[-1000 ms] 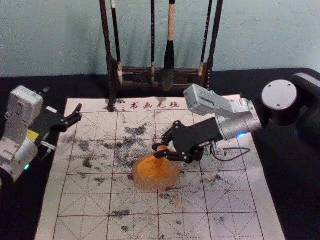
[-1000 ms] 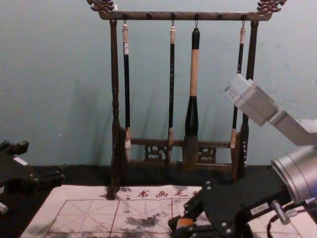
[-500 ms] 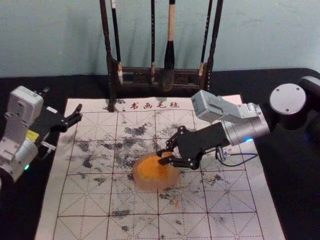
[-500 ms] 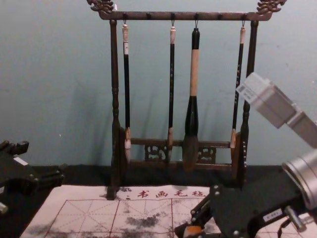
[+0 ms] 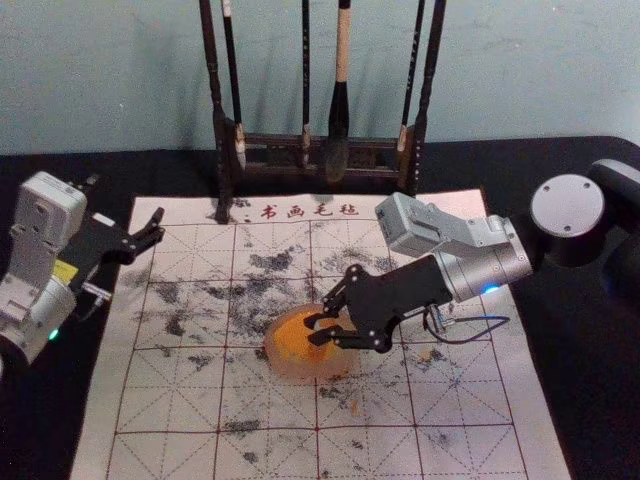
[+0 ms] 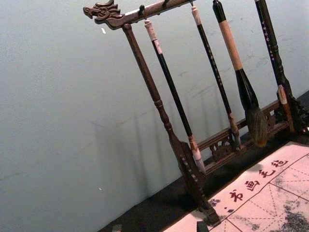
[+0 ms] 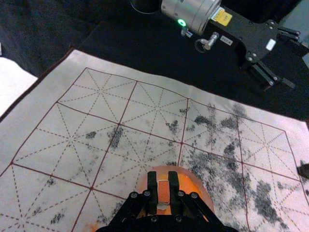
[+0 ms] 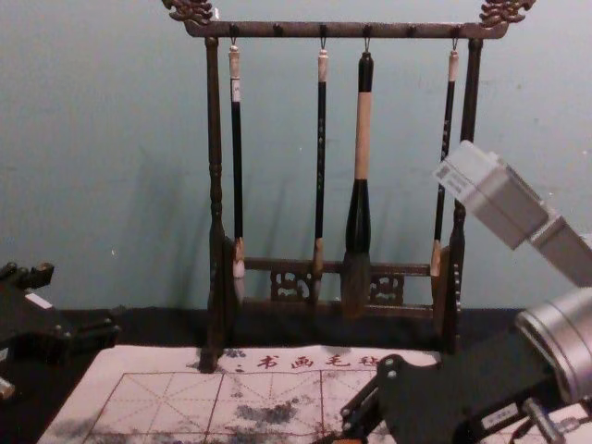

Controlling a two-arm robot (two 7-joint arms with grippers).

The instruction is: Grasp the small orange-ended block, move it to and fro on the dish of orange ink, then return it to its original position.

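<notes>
Right pincer [image 5: 315, 332] clenched on small block [image 7: 163, 192]

The small block is held over the dish of orange ink [image 5: 313, 373]. The dish is placed on the gridded mat [image 5: 475, 405]; near its left edge, the left pincer [image 5: 127, 200] is parked, opened.

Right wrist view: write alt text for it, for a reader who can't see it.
The right tool grips a small orange-ended block over a round dish of orange ink on a pale, red-gridded mat smudged with dark ink. Farther off, the open left tool hangs idle above black cloth.
</notes>
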